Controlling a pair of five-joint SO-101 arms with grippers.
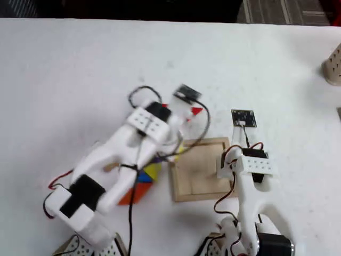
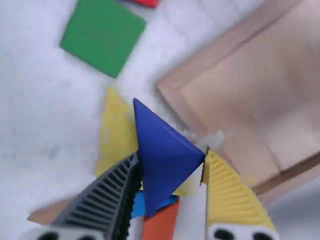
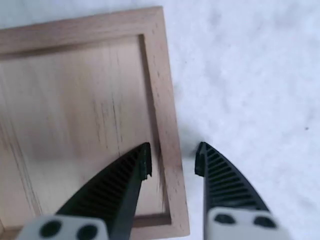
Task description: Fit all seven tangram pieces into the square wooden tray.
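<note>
Blue triangular piece: the left jaws are clamping it, with a grey ribbed finger pressing one edge and a yellow ribbed finger pressing the opposite corner. Close under the jaws, an orange piece and a lighter blue piece are lying on the white tabletop. A yellow triangle is lying flat beneath the held piece.

Just beyond, the square wooden tray is sitting with one corner pointing toward the blue triangle, and its recessed floor is showing bare wood grain. Farther off and apart from the tray, a green square is lying flat, with a red piece beyond it at the frame edge.

The right jaws are standing open astride the tray rim near a corner. One black finger is hanging over the tray floor and the other over the tabletop outside. Whether either is touching the wood cannot be told.

From the high view, the tray is lying between the two arms, with the coloured pieces clustering on the left arm's side. Farthest away, a beige perforated object is standing at the tabletop's right edge.
</note>
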